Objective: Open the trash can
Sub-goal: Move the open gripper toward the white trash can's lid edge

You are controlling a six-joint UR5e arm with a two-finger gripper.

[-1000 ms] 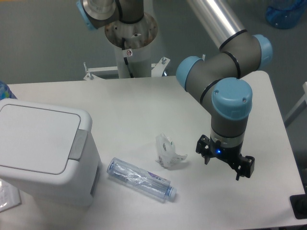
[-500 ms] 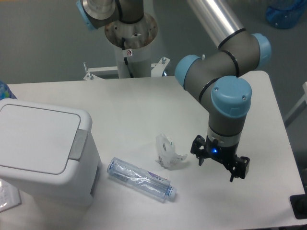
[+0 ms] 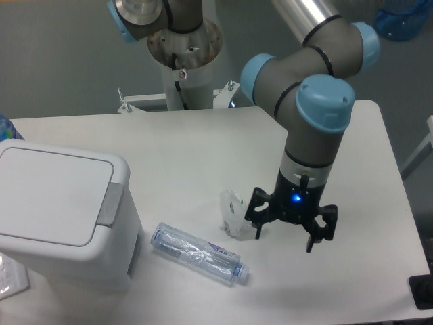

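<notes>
The trash can (image 3: 57, 217) is a large boxy white bin at the table's left front. Its flat white lid (image 3: 51, 193) is down, and the grey push tab (image 3: 109, 202) sits on its right edge. My gripper (image 3: 284, 233) hangs high over the table well to the right of the can, pointing down with its two fingers spread apart and nothing between them. It is well above a crumpled clear plastic piece (image 3: 235, 215).
A crushed clear plastic bottle (image 3: 198, 252) lies on the table between the can and my gripper. The arm's base column (image 3: 183, 64) stands behind the table's far edge. A blue bottle (image 3: 404, 17) shows at the top right.
My gripper has moved left toward the crumpled plastic piece and turned about its wrist. The trash can and bottle have not moved.
</notes>
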